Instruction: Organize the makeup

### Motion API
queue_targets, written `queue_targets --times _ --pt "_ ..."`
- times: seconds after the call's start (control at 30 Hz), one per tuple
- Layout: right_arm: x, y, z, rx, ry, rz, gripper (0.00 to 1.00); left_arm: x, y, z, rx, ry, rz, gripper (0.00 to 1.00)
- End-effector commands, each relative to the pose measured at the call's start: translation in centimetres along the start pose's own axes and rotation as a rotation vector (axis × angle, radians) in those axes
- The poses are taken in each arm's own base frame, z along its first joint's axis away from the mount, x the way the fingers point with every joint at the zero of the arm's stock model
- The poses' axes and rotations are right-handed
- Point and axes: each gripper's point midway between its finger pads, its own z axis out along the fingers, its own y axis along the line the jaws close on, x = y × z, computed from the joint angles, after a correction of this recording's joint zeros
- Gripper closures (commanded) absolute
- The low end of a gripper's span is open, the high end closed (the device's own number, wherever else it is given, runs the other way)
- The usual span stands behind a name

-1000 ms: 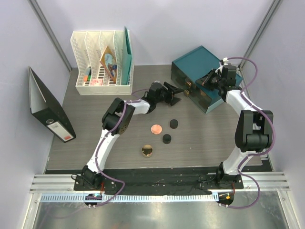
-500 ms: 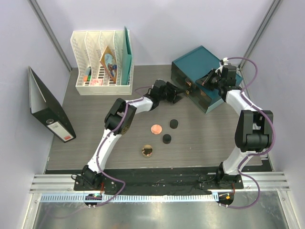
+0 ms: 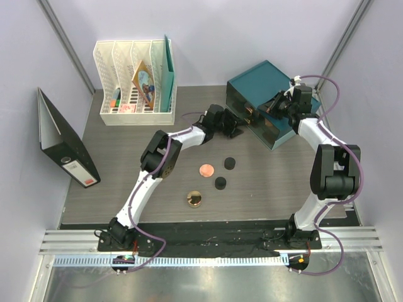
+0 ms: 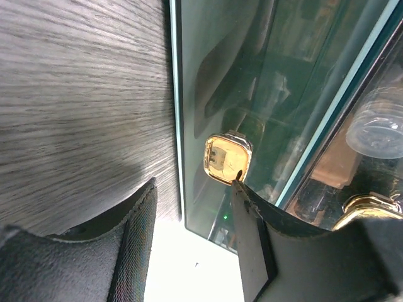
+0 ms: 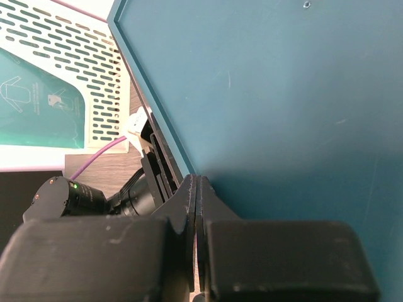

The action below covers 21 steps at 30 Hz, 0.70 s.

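Gold knob (image 4: 227,158) perhaps touches the parted left pincer (image 4: 194,185); right pincer (image 5: 196,182) is closed.

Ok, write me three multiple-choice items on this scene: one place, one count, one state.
1. Among the four loose pieces, the round gold jar lies: A nearest the arm bases; B farthest from them; C in between.
2. Small black round pots on the grey wooden table: A one; B two; C four.
3. The right gripper is: A spread wide; B shut; C out of view.
Answers: A, lowest in the top view; B, two show there; B, its wrist view shows the fingers touching.
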Motion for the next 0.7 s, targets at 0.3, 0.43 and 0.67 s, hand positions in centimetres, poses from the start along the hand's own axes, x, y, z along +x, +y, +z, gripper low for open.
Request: queue_targets --times 0.3,0.43,0.67 --pt "12.3 -10.1 -1.4 0.356 0.364 0.138 0.99 -0.2 -3.0 0.1 0.219 -0.016 -0.082 0.50" --pt "12.4 -10.2 -1.3 0.357 0.368 0.140 0.98 0.1 -3.1 0.4 0.275 0.020 -0.113 0.54" --pt "12.5 -10.3 -1.3 0.358 0.373 0.141 0.99 -0.2 -2.8 0.2 0.227 -0.009 -0.078 0.48"
